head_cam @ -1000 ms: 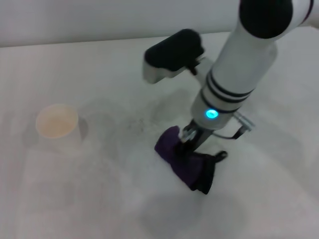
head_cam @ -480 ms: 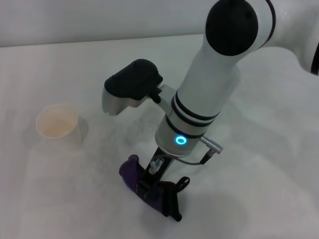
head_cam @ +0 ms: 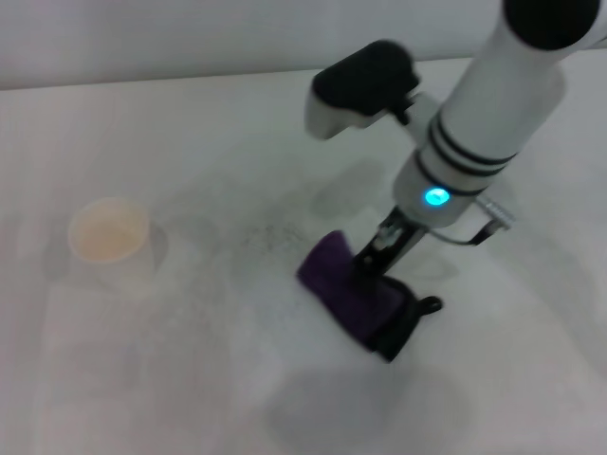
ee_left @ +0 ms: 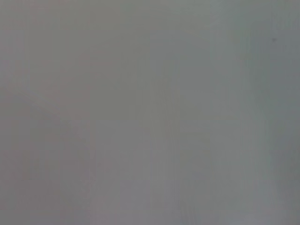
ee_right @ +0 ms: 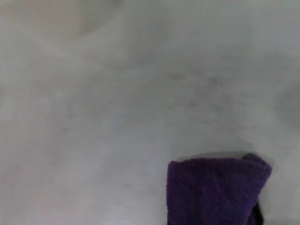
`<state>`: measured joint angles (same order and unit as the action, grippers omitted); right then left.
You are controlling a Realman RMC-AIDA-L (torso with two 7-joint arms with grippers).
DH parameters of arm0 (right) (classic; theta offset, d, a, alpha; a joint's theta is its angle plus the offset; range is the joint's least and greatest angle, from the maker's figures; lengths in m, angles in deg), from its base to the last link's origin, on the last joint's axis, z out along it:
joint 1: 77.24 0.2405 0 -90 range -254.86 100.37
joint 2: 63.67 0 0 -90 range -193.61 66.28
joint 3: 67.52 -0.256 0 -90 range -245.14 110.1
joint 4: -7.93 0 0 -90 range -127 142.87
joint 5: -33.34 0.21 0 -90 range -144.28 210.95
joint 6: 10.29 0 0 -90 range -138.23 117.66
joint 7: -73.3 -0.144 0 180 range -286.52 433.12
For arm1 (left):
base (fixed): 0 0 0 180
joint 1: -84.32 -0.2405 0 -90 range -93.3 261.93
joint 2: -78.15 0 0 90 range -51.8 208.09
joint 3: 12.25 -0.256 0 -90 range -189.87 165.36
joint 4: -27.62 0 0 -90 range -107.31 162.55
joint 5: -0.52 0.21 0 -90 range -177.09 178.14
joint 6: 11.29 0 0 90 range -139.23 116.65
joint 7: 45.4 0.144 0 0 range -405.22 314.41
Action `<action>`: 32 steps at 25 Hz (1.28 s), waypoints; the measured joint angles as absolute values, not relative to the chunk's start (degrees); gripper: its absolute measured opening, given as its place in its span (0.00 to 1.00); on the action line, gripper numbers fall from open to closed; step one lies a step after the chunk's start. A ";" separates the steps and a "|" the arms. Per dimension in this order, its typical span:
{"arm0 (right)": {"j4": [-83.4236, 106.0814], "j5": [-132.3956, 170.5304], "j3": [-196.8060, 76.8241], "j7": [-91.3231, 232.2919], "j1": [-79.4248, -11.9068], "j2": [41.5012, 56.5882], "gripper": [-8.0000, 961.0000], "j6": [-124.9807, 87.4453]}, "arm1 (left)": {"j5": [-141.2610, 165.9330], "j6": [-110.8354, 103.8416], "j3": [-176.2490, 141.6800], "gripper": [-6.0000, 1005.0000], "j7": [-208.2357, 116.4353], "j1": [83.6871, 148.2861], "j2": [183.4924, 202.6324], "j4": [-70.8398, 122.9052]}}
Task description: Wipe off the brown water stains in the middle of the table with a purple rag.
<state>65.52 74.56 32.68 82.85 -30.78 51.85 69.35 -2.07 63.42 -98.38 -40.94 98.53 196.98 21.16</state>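
Observation:
My right gripper [head_cam: 372, 267] is shut on the purple rag [head_cam: 346, 289] and presses it down on the white table [head_cam: 190, 360], right of centre. The rag is a dark purple bundle with black edging and a black loop at its right end. It also shows in the right wrist view [ee_right: 215, 190], lying on the table. No brown water stain shows on the table in any view; only faint grey speckles [head_cam: 270, 234] lie left of the rag. My left gripper is out of view; the left wrist view shows only blank grey.
A white paper cup [head_cam: 111, 237] with a tan inside stands at the left of the table. The table's far edge meets a pale wall at the back.
My right arm swept the rag toward me and to the left, then back away and to the right. The cup has not moved.

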 joint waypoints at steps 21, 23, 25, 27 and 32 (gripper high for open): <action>65.10 57.85 17.84 86.24 -33.56 51.41 0.10 71.74 | -2.09 63.41 -98.38 0.87 -40.92 98.64 196.97 21.12; 64.19 57.69 16.12 86.53 -33.61 51.33 0.12 71.63 | -2.09 63.41 -98.40 0.87 -40.92 98.69 196.99 21.12; 63.37 57.68 14.03 87.33 -33.65 51.32 0.15 71.79 | -2.09 63.41 -98.41 0.87 -40.92 98.74 197.04 21.12; 62.96 58.14 11.30 88.82 -33.76 51.44 0.18 72.09 | -2.09 63.41 -98.38 0.87 -40.92 98.79 197.06 21.12; 64.11 59.77 2.54 93.49 -34.39 51.47 0.26 73.19 | -2.11 63.41 -98.38 0.87 -40.93 98.82 197.06 21.12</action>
